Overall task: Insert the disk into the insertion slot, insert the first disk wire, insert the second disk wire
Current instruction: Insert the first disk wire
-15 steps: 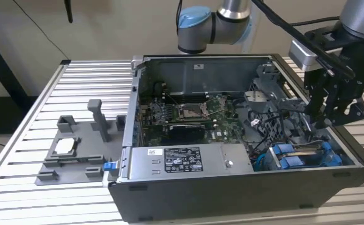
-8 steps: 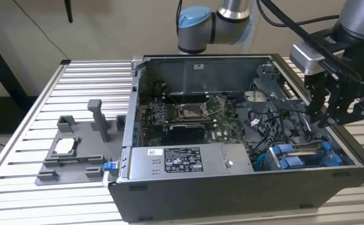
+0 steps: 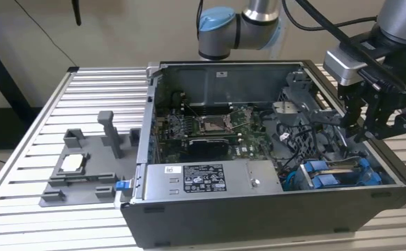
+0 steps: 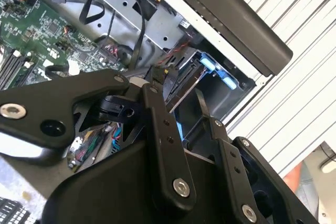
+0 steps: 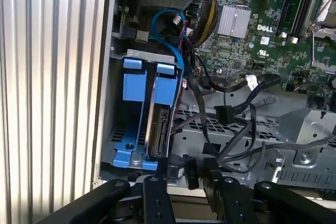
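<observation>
Blue-framed silver-labelled disk (image 5: 160, 129) sits in grey sheet-metal insertion slot (image 5: 149, 54), 4 o'clock in the exterior view — black gripper (image 3: 363, 137) at black wire plug (image 5: 184, 171), grip cannot be told — keep plug square to disk

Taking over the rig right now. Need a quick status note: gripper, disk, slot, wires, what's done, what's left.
Gripper: hangs over the drive-cage end of the case, just above the loose black cables. Open or shut: part open.
Disk: stands in the insertion slot, beside the other blue carrier.
Done: the disk looks seated in the slot.
Left: both disk wires. No cable looks plugged into the disk, and a black connector hangs free beside the cage.
</observation>
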Robot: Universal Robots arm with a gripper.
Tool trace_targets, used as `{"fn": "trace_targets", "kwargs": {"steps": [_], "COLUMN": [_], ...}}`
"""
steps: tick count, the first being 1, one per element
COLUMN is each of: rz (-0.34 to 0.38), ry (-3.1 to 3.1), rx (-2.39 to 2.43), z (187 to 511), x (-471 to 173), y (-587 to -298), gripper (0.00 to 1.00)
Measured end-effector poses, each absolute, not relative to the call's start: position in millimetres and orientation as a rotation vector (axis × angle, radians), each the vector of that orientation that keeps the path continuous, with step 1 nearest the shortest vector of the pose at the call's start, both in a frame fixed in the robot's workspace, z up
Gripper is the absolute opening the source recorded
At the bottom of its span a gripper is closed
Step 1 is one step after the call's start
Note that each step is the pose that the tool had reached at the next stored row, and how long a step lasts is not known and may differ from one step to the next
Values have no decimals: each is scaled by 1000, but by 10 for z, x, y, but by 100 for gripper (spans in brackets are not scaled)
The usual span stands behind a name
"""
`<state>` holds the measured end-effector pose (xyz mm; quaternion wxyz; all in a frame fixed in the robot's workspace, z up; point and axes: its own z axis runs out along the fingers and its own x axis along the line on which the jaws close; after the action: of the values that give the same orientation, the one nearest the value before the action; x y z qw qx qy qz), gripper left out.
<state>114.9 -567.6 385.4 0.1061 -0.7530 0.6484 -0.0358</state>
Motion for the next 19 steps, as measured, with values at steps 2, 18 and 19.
{"fn": "trace_targets", "kwargs": {"steps": [2,18,19], "rz": [-105,-105,-105], "ry": [1910,1911,1913], "rx": [-2218,-2220,-2222], "z": [3854,3851,3849], "x": [1149,1154,1160], "y": [-5676,-5676,-5676], "gripper": [41,19,19]}}
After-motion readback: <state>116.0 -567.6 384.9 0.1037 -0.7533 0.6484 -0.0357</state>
